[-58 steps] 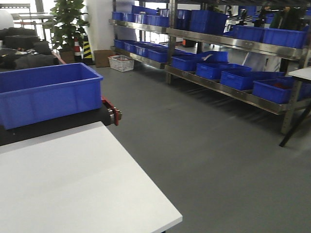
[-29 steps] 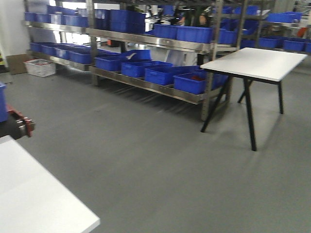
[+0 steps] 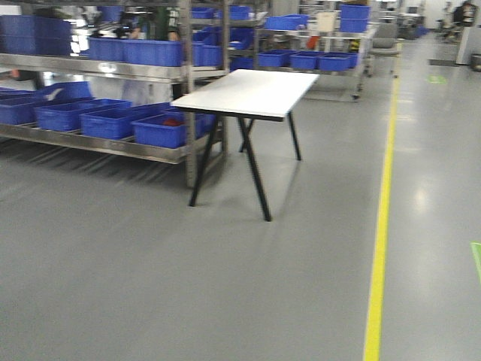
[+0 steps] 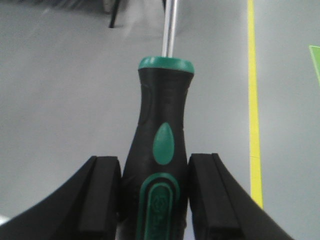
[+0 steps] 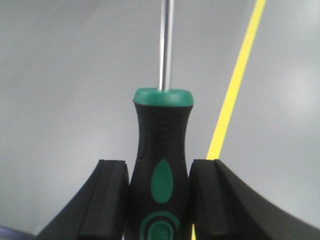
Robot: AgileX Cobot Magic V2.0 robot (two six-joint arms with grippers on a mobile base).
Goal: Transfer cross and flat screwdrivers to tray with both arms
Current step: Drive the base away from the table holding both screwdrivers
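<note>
Grey floor, yellow line, white table; two clamped screwdrivers

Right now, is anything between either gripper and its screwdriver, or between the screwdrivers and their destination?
No. The left gripper grips the left screwdriver directly, the right gripper the right screwdriver. No tray is in view, so that path cannot be judged.

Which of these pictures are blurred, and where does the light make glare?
Front view: whole picture slightly smeared, table and blue bins soft; pale glare on the floor beside the yellow line. Left wrist view: left screwdriver sharp, floor behind blurred. Right wrist view: right screwdriver fairly sharp, background soft.
</note>
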